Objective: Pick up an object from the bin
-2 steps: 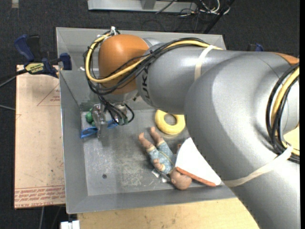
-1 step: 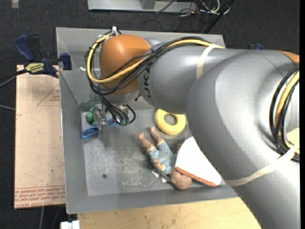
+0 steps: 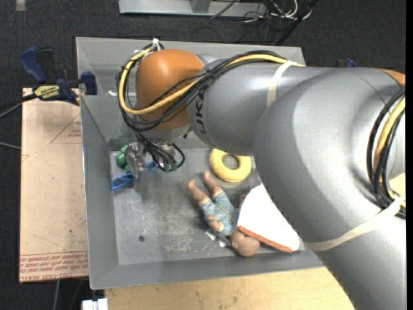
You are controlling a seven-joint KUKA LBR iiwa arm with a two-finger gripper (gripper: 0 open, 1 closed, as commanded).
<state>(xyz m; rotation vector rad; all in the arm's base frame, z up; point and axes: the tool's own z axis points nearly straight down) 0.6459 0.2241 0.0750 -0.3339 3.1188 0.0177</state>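
One blue piece [image 3: 122, 183] lies beside the gripper [image 3: 137, 163], middle left. Line up over it first. Open or shut, I cannot tell.

Bin floor [image 3: 151, 231] bare lower left (scuffed); doll [image 3: 216, 213], yellow ring [image 3: 231, 166] crowd right.

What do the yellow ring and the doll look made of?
The ring looks like matte foam or rubber: rounded edges, no glare. The doll seems to have smooth plastic or vinyl limbs and head, its body in patterned bluish cloth.
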